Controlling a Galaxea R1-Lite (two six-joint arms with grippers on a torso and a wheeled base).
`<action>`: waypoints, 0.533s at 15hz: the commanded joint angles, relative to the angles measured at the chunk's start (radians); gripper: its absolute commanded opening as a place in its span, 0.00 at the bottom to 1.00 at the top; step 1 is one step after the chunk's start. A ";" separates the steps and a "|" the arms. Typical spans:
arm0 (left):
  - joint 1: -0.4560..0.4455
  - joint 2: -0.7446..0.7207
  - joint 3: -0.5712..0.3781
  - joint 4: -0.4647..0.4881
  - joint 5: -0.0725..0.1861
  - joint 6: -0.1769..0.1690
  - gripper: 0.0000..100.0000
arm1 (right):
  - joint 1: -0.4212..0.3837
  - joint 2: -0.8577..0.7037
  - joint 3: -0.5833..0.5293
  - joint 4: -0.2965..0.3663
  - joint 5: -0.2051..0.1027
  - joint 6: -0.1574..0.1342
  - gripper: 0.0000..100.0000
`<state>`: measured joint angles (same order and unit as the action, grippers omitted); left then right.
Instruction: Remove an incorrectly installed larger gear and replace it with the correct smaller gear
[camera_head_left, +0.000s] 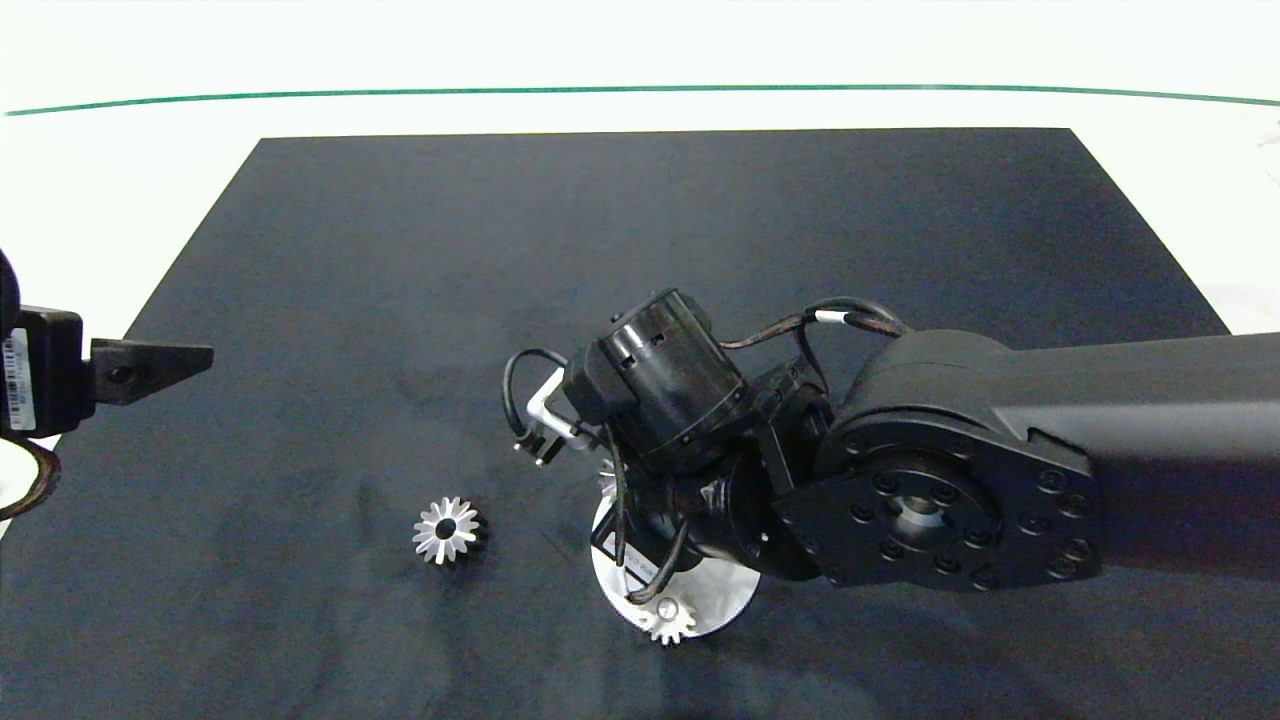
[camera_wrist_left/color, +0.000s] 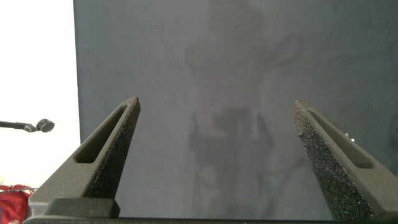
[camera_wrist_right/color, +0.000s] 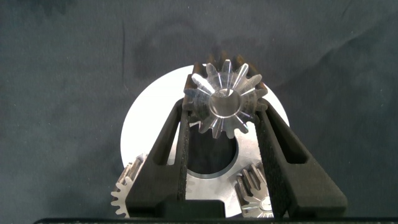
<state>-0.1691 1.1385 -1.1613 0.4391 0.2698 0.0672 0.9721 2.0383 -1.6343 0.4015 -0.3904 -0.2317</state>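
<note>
Robotics lab bench: black mat (camera_head_left: 700, 230) on white table (camera_head_left: 150, 170), loose metal gears (camera_head_left: 447, 530).

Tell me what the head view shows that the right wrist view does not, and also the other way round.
Only the head view shows the larger silver gear with a tall dark body, lying alone on the black mat apart from the white round base, and the left gripper, idle at the mat's left edge. Only the right wrist view shows the right gripper shut on the small low silver gear over the base. Both show the mat and the base.
</note>
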 joint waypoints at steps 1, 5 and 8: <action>0.000 0.000 0.000 0.003 0.002 0.000 1.00 | -0.001 0.003 0.004 0.005 -0.002 -0.003 0.19; -0.001 -0.002 0.002 0.003 0.002 0.000 1.00 | -0.003 0.002 0.005 0.005 -0.002 -0.001 0.19; -0.004 -0.002 0.005 0.003 0.002 0.000 1.00 | -0.003 0.002 0.005 0.005 -0.002 -0.001 0.19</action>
<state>-0.1732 1.1368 -1.1568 0.4396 0.2698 0.0672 0.9689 2.0421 -1.6285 0.4051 -0.3900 -0.2317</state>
